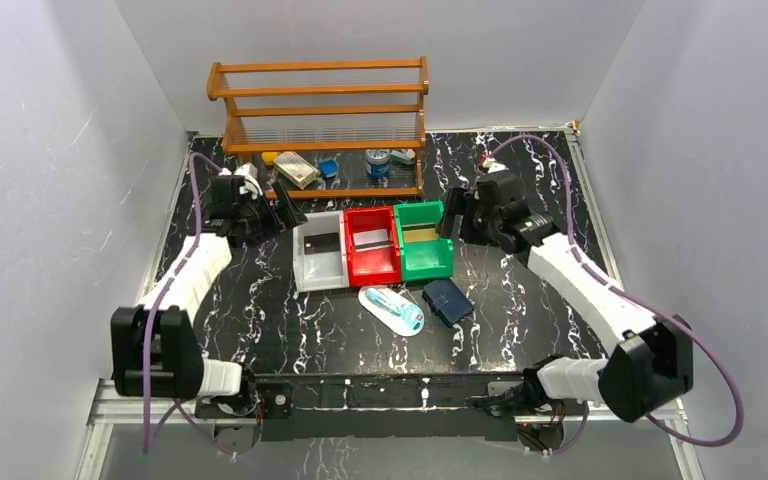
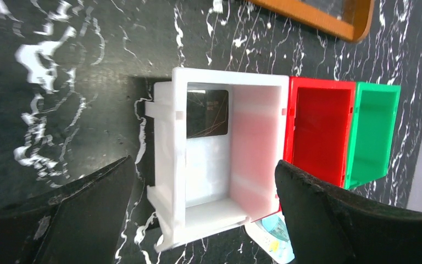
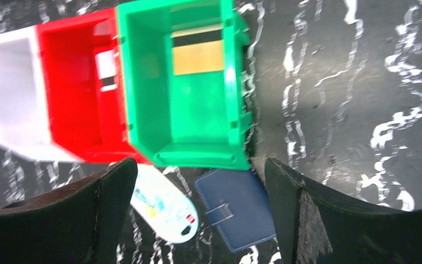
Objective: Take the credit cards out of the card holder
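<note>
1. All three cards on show are already out of the card holder [image 1: 447, 300]. A dark card [image 2: 207, 114] is in the white bin [image 1: 318, 284], a pale one [image 3: 107, 70] in the red bin [image 1: 373, 272], and a gold one [image 3: 197, 50] in the green bin [image 1: 428, 268].
2. The card holder lies flat and folded shut on the counter [image 1: 520, 320]. It is just in front of the green bin, beside a white oval packet [image 1: 391, 310], and neither hand touches it.
3. I judge the removal step done or nearly so. With the holder shut, I cannot tell whether another card is inside.
4. If one is, the next move calls for one hand to pin the holder and the other to open the fold and draw the card out by its edge. If none is, both arms only need to pull back.
5. The left hand [image 2: 203, 164] hangs beside the back left corner of the white bin, slanting down toward the bins. Its fingers are spread wide and hold nothing.
6. The right hand [image 3: 200, 162] hovers at the right edge of the green bin, also slanting down toward the bins. Its fingers are wide apart and empty, and its wrist view shows the holder below and between them.
7. Both arms reach forward from their bases, elbows bent outward, with the three bins between the hands.
</note>
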